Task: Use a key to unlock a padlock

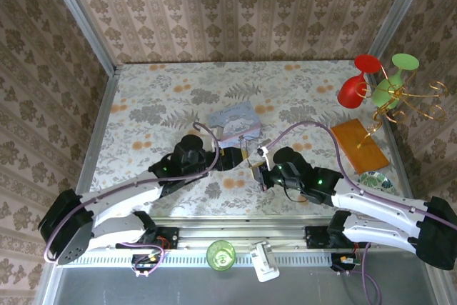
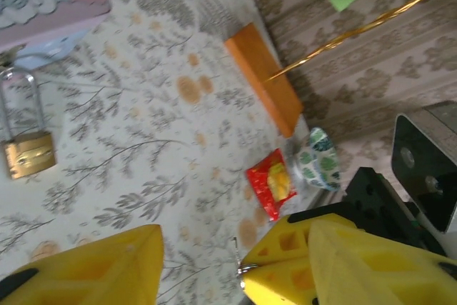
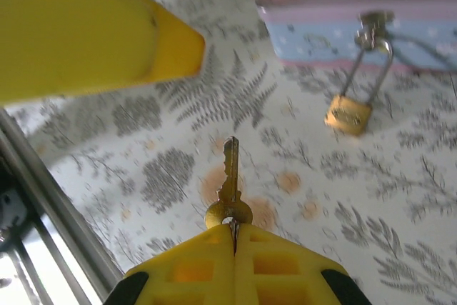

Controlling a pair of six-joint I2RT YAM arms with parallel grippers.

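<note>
My right gripper [image 3: 233, 230] is clamped tight on the round bow of a brass key [image 3: 229, 176]. The blade sticks straight out ahead of the fingertips, free of the flowered tablecloth [image 3: 178, 176], so that it can be aimed like a probe. The padlock [image 3: 348, 113] lies ahead of that gripper and off to its right, apart from the key's tip, against the edge of the pale blue picture tin [image 3: 314, 41]. Its silvery shackle reaches away from me to a small metal fitting at the tin, where it seems to be hooked. The brass body sits at the near end, so the lock's long axis runs near-to-far with a slight tilt, and its base faces roughly back towards my fingers. I judge the keyhole to be in that base, though I cannot make it out. The key's long axis is close to parallel with the lock's but offset to the left of it. My left gripper [image 1: 235, 158] hangs just beside the right one, jaws partly apart and holding nothing, probably placed to steady the lock.
</note>
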